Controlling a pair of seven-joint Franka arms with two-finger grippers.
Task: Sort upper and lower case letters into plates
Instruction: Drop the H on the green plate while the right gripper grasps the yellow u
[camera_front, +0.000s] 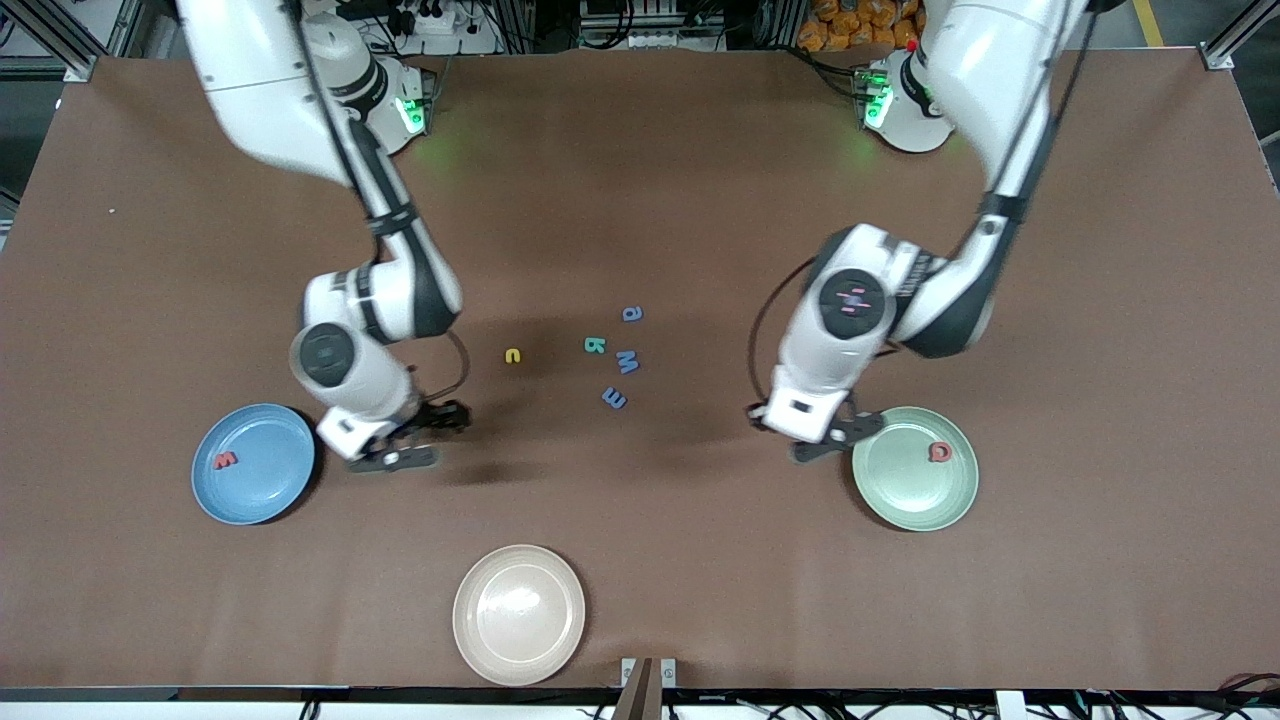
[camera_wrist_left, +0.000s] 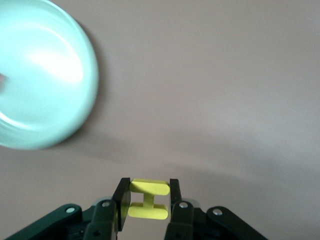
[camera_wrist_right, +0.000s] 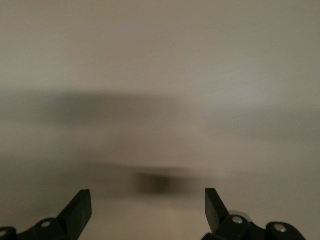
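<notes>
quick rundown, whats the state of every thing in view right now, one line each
left gripper: shut on yellow letter, beside the green plate
right gripper: open, empty, beside the blue plate
green plate: holds one red letter
blue plate: holds one red letter
beige plate: empty
five loose letters: flat on table between the arms

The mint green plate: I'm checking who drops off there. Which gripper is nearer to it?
Left. The left gripper holds a yellow letter beside the mint green plate; the right gripper hangs open beside the blue plate.
</notes>
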